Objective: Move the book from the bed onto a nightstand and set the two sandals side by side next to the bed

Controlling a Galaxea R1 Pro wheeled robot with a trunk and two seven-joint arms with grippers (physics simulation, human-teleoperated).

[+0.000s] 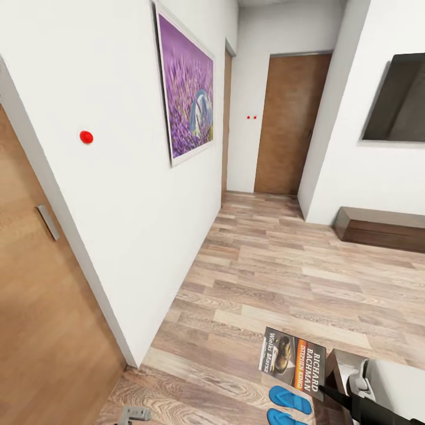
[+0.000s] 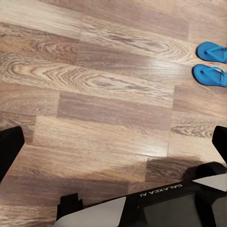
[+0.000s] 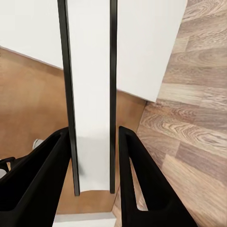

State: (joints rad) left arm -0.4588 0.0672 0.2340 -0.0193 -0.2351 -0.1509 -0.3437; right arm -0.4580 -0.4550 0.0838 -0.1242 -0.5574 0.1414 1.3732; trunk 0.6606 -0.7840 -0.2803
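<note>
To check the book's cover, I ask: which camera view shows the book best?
The head view: the book faces the camera and its title reads clearly. In the right wrist view the book is edge-on between the gripper fingers, cover hidden.

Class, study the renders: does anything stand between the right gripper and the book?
Nothing does. The right gripper is already shut on the book, its two fingers pressing either cover. No nightstand is in sight, so the path there cannot be judged.
</note>
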